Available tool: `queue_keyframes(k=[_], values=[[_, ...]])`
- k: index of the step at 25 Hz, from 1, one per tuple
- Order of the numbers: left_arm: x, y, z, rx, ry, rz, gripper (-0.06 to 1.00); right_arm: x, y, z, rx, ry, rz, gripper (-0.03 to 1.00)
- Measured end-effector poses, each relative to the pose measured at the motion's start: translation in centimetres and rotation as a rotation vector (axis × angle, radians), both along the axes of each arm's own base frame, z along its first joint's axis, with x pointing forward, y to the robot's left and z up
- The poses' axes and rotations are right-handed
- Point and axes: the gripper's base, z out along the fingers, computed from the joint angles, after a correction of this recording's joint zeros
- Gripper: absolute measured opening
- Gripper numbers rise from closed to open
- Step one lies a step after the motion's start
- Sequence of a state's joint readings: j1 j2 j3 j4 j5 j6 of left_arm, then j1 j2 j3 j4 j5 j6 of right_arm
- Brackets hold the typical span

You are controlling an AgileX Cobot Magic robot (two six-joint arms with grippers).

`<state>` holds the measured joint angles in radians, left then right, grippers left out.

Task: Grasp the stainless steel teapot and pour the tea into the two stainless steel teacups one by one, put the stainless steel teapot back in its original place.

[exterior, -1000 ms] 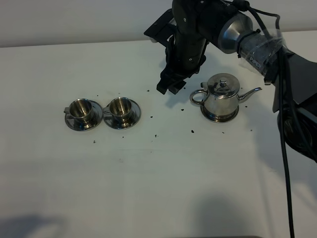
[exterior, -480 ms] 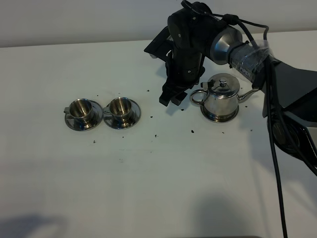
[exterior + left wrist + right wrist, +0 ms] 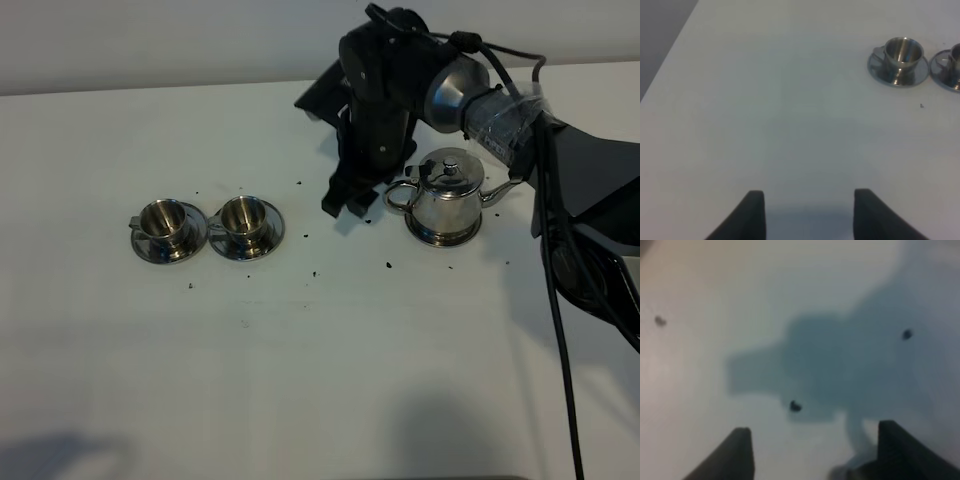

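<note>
Right gripper (image 3: 346,207): jaws stand wide apart with nothing between them. The right wrist view confirms this, showing only bare table and the gripper's own shadow between the fingers (image 3: 737,455). The tips hang low over the table (image 3: 300,380), just beside the loop handle of the stainless steel teapot (image 3: 447,200), on the side away from its spout, without touching it.

Change noted: against the picture from a second ago, the right gripper has come down and drawn slightly closer to the teapot. Since the half-second mark it has barely moved.

Left gripper (image 3: 807,215): jaws parted, empty, over bare table.

The teapot stands upright at the right of the table, lid on, spout pointing right; its position is unchanged. The two stainless steel teacups sit upright on their saucers well to the left of it, outer teacup (image 3: 163,225) and inner teacup (image 3: 243,222) side by side, saucers edge to edge; neither has shifted. Dark specks (image 3: 388,265) lie scattered on the table.
</note>
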<state>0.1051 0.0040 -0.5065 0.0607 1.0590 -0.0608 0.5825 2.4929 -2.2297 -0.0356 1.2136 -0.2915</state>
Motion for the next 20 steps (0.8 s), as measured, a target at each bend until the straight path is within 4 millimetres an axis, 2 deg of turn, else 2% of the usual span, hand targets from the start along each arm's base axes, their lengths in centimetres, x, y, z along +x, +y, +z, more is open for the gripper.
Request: queue_keyframes(k=[4,10,15,20], values=[[0.0,0.0,0.0,0.0,0.0,0.0,0.44,-0.9,-0.6,-0.8,-0.03,0.048,-0.001,0.52],[0.0,0.0,0.0,0.0,0.0,0.0,0.44,-1.9,0.1,0.5,-0.033,0.032,0.018,0.52],[0.0,0.0,0.0,0.0,0.0,0.0,0.44,-3.1,0.6,-0.8,-0.056,0.082,0.026,0.52],[0.0,0.0,0.0,0.003,0.001,-0.002,0.44,-4.3,0.0,-1.9,-0.092,0.133,0.02,0.52]])
